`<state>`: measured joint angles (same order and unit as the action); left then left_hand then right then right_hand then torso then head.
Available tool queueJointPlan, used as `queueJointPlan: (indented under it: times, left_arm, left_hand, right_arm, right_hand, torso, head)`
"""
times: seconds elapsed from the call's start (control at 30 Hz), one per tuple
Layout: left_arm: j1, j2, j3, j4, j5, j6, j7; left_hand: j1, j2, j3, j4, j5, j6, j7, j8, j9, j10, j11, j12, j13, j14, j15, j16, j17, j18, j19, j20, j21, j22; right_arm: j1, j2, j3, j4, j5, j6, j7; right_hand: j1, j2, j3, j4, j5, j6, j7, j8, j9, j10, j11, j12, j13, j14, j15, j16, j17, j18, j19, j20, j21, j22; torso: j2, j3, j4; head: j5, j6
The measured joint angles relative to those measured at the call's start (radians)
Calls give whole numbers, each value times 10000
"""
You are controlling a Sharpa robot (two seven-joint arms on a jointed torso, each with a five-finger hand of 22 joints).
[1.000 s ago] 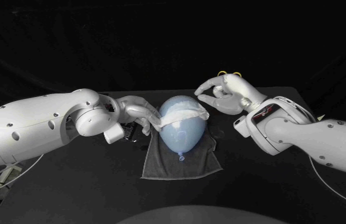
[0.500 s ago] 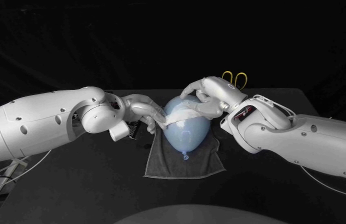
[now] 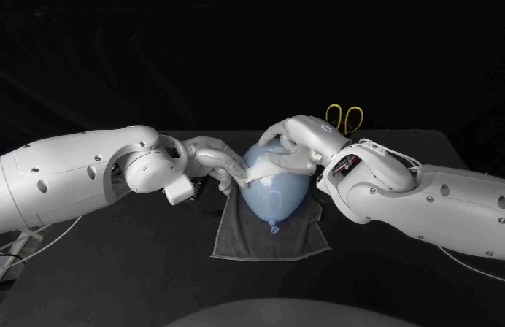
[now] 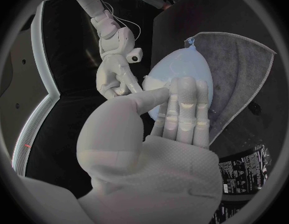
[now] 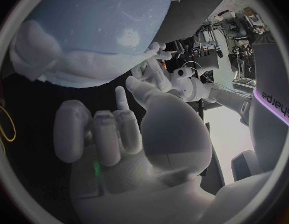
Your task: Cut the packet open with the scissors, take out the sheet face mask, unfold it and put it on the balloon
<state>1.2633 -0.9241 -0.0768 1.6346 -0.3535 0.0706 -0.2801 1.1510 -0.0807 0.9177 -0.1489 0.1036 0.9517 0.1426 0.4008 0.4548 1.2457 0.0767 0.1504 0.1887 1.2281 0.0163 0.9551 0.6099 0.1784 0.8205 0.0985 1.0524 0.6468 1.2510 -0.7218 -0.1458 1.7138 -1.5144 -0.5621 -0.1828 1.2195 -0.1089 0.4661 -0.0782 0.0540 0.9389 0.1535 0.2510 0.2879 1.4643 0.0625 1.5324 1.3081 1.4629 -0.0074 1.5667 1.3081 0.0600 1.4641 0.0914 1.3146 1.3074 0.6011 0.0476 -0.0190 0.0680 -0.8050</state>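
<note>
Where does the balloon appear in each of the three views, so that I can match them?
Head view: balloon in the middle, on the grey cloth.
Left wrist view: balloon just past the left hand.
Right wrist view: balloon just past the right hand.
Shared landmark: the left hand, fingers on the balloon's side.

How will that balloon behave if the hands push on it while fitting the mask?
Probably light and apt to roll: the balloon is rounded and merely lies on the grey cloth. Its skin looks smooth, so the sheet mask may slide. Being inflated, it likely gives springily and could burst under hard pressure.
</note>
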Motion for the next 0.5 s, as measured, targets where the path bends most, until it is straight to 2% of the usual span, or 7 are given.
queueJointPlan:
  times: [0.17,0.5]
  left_arm:
    - [-1,18,0,-8,9,-8,15]
    - [-24,54,0,-51,23,-44,44]
  left_hand:
    - [-2,-2,26,-27,-2,-8,-8,0,0,0,1,0,0,2,-1,3,5,-2,0,0,40,0]
    - [-13,-14,25,-28,41,-17,-15,-1,5,1,2,0,0,22,-19,3,4,-9,0,0,40,-1]
  right_arm:
    - [-5,50,-4,-27,-87,339,-322]
    - [-18,-57,1,115,-159,852,-640]
  right_hand:
    - [-40,-40,-27,-27,0,-1,1,0,-1,20,20,-1,-4,0,1,-2,0,0,-1,0,0,0]
    - [-40,-40,-53,-1,1,-1,1,0,0,20,20,-25,-5,-1,3,7,-2,0,-3,1,-1,5]
  torso:
    - [-4,0,1]
    - [0,6,-3]
  head:
    - [14,8]
    - [13,-84]
